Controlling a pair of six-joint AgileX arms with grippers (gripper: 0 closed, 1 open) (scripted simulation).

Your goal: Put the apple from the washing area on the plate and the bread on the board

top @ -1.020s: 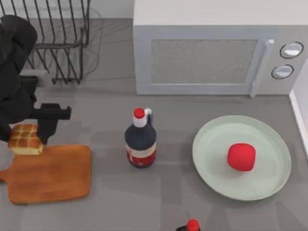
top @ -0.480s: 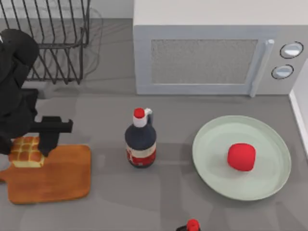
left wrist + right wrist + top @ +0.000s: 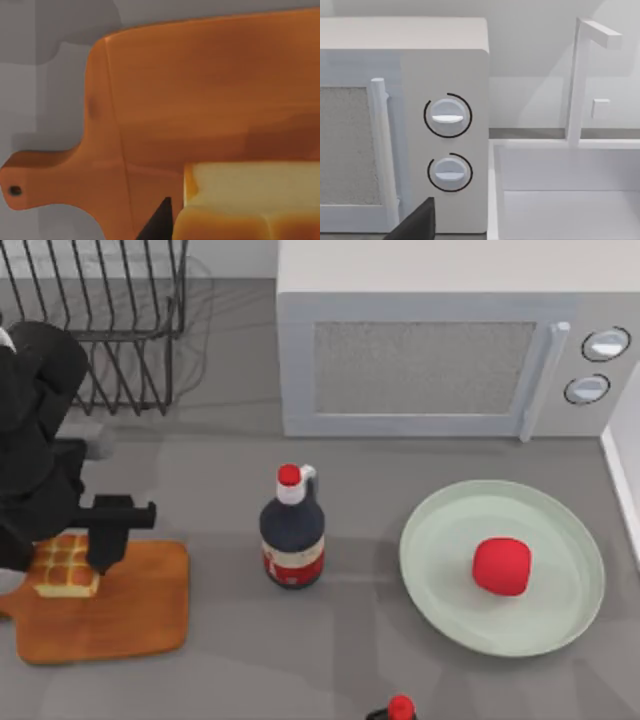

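Left claw (image 3: 75,560) pinching the bread (image 3: 64,565), at the nine o'clock edge of the top view, above the far-left corner of the board (image 3: 120,605). In the left wrist view, bread (image 3: 250,200) low over the board (image 3: 200,90), one dark fingertip (image 3: 157,225) against its pale side; touching the wood or just clear, cannot tell. Apple (image 3: 501,566) resting on the plate (image 3: 440,570) at about four o'clock, so that half looks done.

Bread probably light and soft, easily crushed; best gripped across the pale sides, not the glossy domes, and let go gently. Apple firm, smooth, prone to roll.

Dark bottle (image 3: 292,535) with a red cap upright between board and plate, well apart from the bread. Wire rack (image 3: 110,330) at eleven o'clock, microwave (image 3: 450,350) at one o'clock, a second red cap (image 3: 400,707) at six o'clock. Nothing between the bread and the board.

Right claw parked near the microwave dials (image 3: 447,117) and a white sink (image 3: 565,190); spread or pressed together, cannot tell.
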